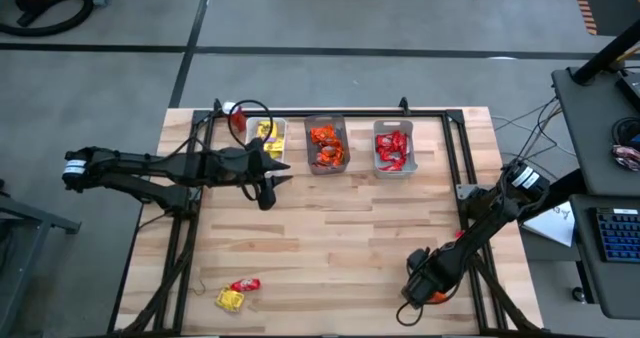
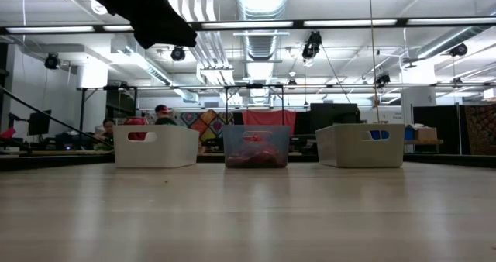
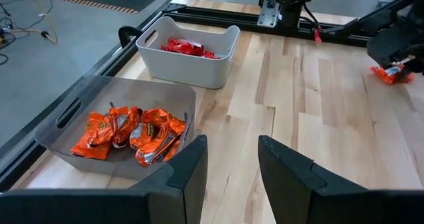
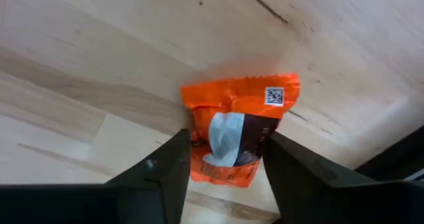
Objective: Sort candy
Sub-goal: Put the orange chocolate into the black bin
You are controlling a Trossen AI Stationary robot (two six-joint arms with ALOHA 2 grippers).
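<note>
Orange candy packet (image 4: 233,134) lies flat on the counter (image 1: 340,228) near its front right corner, between the fingers of my right gripper (image 4: 222,159); jaws stand apart on either side, not clamped. My left gripper (image 3: 232,168) hovers empty, jaws parted, by the orange-candy bin (image 3: 116,111). Red-candy bin (image 3: 189,45) beyond. Two loose packets (image 1: 237,292) sit front left.

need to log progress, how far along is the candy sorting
Mostly done: the three bins hold yellow, orange and red candy. In hand: the right gripper is low over an orange packet lying on the table, one finger on each side. Left: that packet, plus a red and a yellow packet at the near left corner. The left gripper waits open beside the bins.
</note>
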